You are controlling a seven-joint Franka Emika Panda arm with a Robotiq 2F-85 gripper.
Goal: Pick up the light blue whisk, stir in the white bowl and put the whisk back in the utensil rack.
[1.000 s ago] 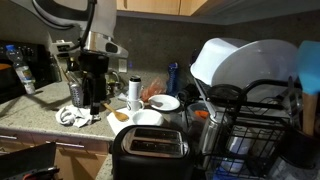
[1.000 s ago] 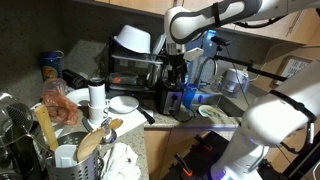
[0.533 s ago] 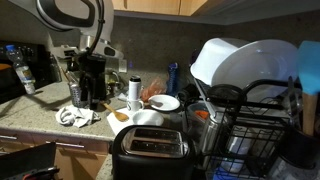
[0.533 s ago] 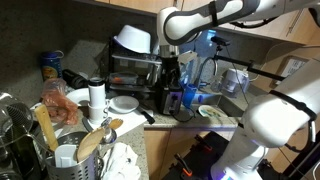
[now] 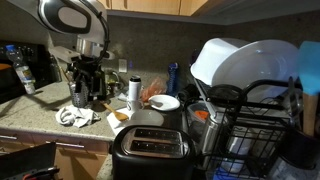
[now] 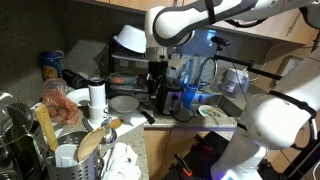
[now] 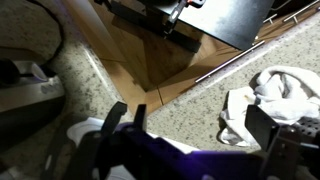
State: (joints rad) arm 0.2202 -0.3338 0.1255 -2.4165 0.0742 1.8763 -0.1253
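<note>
Jaws, wide open, hover well apart from the utensil rack (image 5: 206,135)

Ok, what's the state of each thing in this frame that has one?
gripper: open, empty.
large white bowl: upside down on the dish rack.
white cloth: crumpled on the counter.
water bottle: upright.
light blue whisk: not discernible.

Pincer (image 7: 128,128) a dark blur low in the wrist view, its jaws spread wide; a white cloth (image 7: 272,98) runs off the right edge.
</note>
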